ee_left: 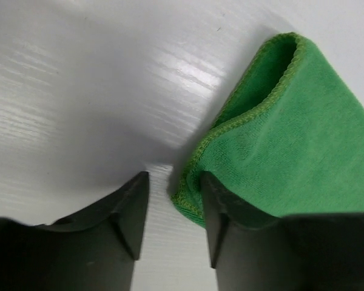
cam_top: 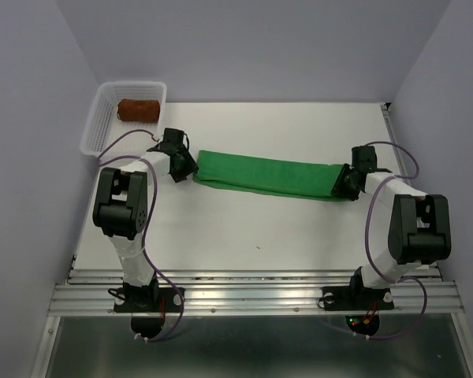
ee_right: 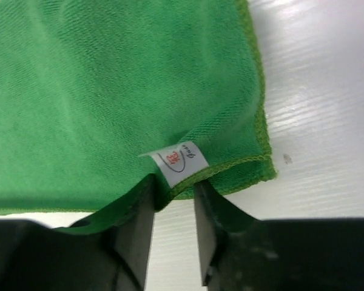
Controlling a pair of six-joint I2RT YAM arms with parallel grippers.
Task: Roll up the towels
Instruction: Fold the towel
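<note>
White desk (cam_top: 260, 228), top view: the green towel (cam_top: 264, 175) lies flat on it as a long folded strip. It runs left to right across the middle, with the right end slightly nearer than the left. It is not rolled.

Left arm (cam_top: 124, 205) reaches to the strip's left end, right arm (cam_top: 414, 228) to its right end.

White mesh basket (cam_top: 94, 130) sits at the far-left corner of the desk. The rust-brown towel (cam_top: 138, 109) is inside it, rolled up and lying at the far end.

Left gripper (cam_top: 177, 165) is at the green towel's left end. In the left wrist view, the left gripper (ee_left: 173, 179) is spread, with bare desk showing through the gap. The folded, stitched corner of the green towel (ee_left: 291, 139) touches the inner edge of one finger (ee_left: 215, 206). Nothing is pinched.

Right gripper (cam_top: 343, 184) is at the towel's right end. In the right wrist view, the right gripper (ee_right: 173, 182) is also spread, narrowly, with desk visible between the fingers. The hem of the green towel (ee_right: 109, 91) sits right at the fingertips, and a bit of cloth drapes over one finger (ee_right: 133, 212). It does not look clamped.

A small white label (ee_right: 176, 162) with red and black print is sewn at that hem, just above the finger gap.
</note>
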